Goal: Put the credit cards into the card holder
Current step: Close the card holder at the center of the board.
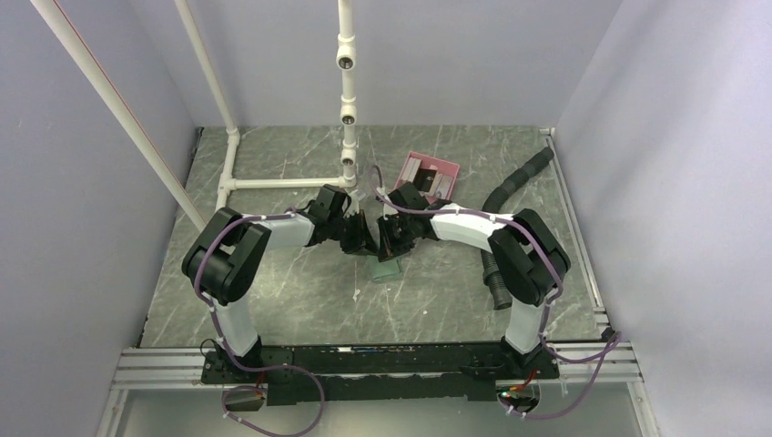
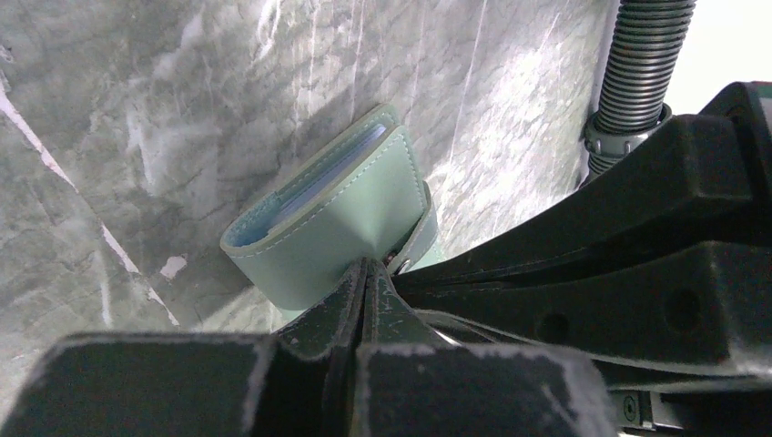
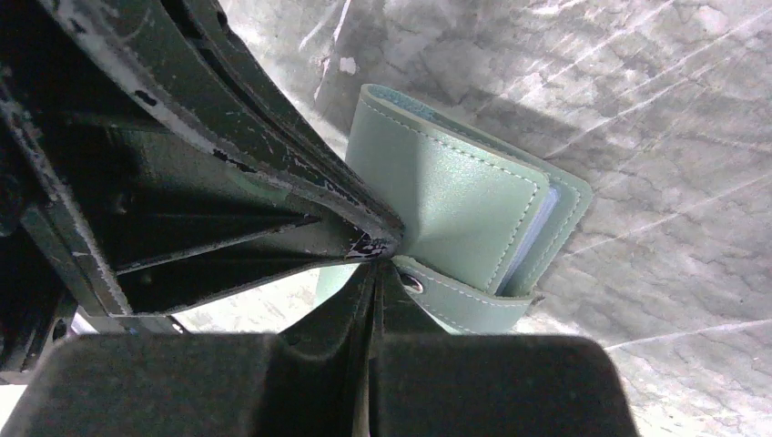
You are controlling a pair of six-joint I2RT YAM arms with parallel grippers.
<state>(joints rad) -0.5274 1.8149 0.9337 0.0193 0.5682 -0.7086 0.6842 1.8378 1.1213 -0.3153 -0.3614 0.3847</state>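
Both clamped tight on card holder (image 2: 337,218): left claw (image 2: 364,273), right claw (image 3: 382,262). Grey marbled bench (image 1: 300,296), lilac walls (image 1: 655,137), white pipe frame (image 1: 346,91), pink tray (image 1: 452,169) at back.

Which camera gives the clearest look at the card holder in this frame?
The right wrist view: the card holder is large and close, showing its stitched cover, snap tab and blue inner edge. The left wrist view shows it nearly as well, though smaller. In the top external view it shows only as a small green square.

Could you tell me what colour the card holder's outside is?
Pale grey-green card holder; clearest in the right wrist view.
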